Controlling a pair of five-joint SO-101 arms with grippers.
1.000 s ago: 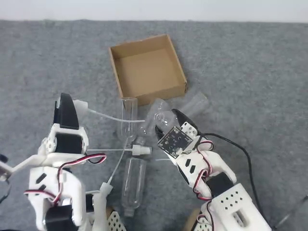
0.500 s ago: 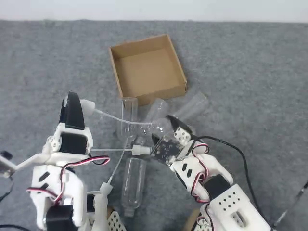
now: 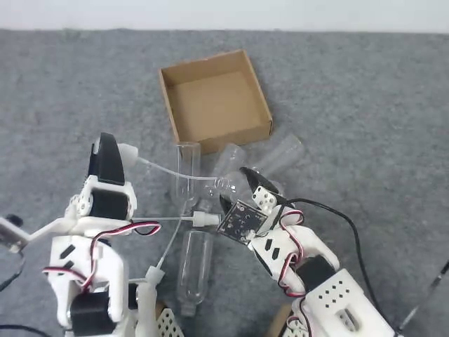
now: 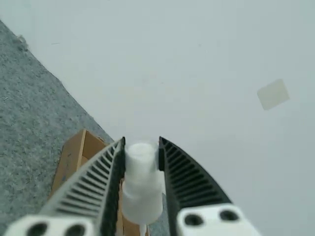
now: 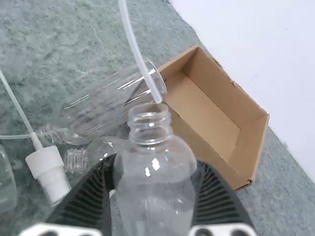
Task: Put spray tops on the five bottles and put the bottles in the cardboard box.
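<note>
My left gripper (image 3: pixel 112 156) (image 4: pixel 141 143) is shut on a white spray top (image 3: pixel 128 151) (image 4: pixel 142 184). Its thin tube (image 3: pixel 175 173) runs right toward my right gripper. My right gripper (image 3: pixel 235 189) (image 5: pixel 152 166) is shut on a clear bottle (image 3: pixel 231 184) (image 5: pixel 150 145) with its open mouth facing the tube. In the right wrist view the tube's tip (image 5: pixel 157 94) lies just beyond the bottle's rim. The cardboard box (image 3: pixel 214 97) (image 5: pixel 216 118) (image 4: pixel 74 157) stands open behind both, nothing inside.
Clear bottles lie below the box (image 3: pixel 186 172) (image 3: pixel 226 157) (image 3: pixel 284 150) and one nearer the arms (image 3: pixel 195 263). A loose spray top (image 3: pixel 203 219) (image 5: pixel 47 169) lies between the arms. Another spray top (image 3: pixel 151 275) lies by the left arm's base. Grey carpet (image 3: pixel 365 119) is bare at right.
My right gripper has carried the bottle left, toward the tube's tip. My left gripper has shifted slightly right with the spray top.
</note>
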